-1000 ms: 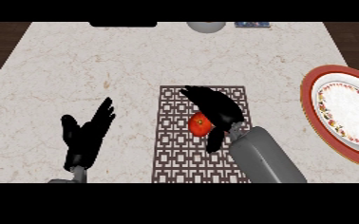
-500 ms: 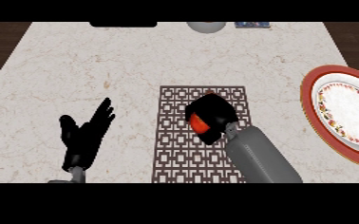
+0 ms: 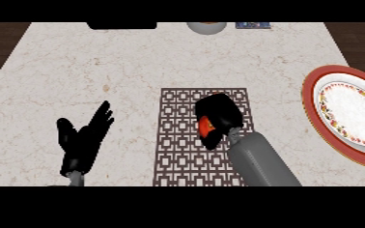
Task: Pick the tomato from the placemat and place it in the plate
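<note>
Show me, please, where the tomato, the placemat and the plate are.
tomato (image 3: 204,125), head view: the red part showing under the right hand.
placemat (image 3: 178,145), head view: bare patterned part left of the arm.
plate (image 3: 314,89), head view: its red rim, left side.

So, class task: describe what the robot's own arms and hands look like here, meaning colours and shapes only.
Each robot hand is matt black, with slim fingers and a thumb: the left robot hand, the right robot hand. The right forearm is a smooth, plain grey cylinder, joined to its hand by a narrow wrist. Only a grey stub shows at the left wrist. No cables or markings show.
</note>
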